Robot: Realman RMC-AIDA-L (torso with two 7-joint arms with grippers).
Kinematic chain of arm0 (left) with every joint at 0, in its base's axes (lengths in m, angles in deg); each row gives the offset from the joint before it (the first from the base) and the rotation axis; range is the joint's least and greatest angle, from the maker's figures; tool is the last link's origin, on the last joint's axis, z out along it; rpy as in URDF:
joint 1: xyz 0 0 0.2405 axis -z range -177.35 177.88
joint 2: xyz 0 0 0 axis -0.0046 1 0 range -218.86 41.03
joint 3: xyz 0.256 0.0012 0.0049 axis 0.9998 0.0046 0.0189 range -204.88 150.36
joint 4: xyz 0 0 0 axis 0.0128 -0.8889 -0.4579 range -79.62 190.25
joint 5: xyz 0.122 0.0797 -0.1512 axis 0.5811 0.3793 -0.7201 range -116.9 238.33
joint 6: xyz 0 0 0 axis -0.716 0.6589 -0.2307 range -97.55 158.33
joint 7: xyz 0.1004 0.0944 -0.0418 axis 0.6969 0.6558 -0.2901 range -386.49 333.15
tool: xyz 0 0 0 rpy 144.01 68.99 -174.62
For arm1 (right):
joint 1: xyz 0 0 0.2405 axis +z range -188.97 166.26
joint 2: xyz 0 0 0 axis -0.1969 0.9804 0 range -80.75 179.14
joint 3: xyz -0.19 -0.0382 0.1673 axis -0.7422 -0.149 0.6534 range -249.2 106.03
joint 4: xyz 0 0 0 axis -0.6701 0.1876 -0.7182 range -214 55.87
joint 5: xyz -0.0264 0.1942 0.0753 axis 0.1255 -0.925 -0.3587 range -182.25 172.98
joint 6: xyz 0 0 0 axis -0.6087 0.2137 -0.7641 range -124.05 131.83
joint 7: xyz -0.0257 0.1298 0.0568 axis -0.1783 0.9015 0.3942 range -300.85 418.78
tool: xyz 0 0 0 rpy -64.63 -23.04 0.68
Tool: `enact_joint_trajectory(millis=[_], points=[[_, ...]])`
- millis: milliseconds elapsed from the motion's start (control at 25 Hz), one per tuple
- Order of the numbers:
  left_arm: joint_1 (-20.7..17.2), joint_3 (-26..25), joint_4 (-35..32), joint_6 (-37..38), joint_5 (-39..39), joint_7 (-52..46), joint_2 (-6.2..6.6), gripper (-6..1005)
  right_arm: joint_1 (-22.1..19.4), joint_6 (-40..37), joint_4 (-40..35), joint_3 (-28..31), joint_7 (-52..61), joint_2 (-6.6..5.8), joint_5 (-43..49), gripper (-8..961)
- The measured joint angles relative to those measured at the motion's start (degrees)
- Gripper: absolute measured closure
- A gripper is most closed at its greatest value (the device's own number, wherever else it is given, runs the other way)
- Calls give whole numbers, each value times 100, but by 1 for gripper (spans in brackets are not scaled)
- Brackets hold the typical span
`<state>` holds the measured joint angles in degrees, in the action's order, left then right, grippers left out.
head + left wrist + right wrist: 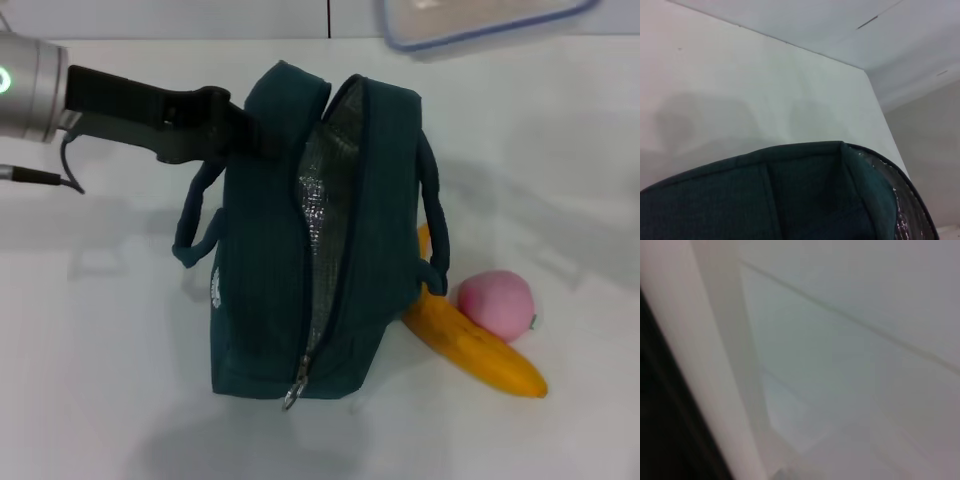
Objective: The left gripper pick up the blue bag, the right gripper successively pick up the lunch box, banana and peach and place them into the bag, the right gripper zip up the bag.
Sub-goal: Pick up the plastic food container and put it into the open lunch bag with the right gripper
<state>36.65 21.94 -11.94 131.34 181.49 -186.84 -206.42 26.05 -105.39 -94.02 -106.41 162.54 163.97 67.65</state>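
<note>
White counter fills the head view, with a pale wall band along its far edge at 12 o'clock. From 9 o'clock the left arm reaches in level across the counter, and the left gripper is closed on the upper rim of the blue bag at the bag's 11 o'clock corner. That bag stands at centre, zip open, silver lining showing in the gap; the left wrist view looks over its dark rim to bare counter beyond. Just beside the bag at 4 o'clock lies the banana, with the peach touching its far side. At 1 o'clock, the lunch box shows at the frame's upper edge. No right gripper appears.
</note>
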Motion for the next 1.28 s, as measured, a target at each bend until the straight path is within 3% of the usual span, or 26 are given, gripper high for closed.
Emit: enact_joint_trajectory(millis=[200,400,840,1280], points=[[96,127,7,-38,3,15,-40,954,268,644,10,-752,-25,71,8,802],[86,146,10,-100,4,64,-65,954,196,1157,106,-1326,-64,81,9,794],[-29,108,15,-354,-9,170,-9,954,17,1568,100,-1907,-23,77,66,777],[63,108,307,-474,-9,391,32,954,469,1718,-60,-2113,447,35,92,760]])
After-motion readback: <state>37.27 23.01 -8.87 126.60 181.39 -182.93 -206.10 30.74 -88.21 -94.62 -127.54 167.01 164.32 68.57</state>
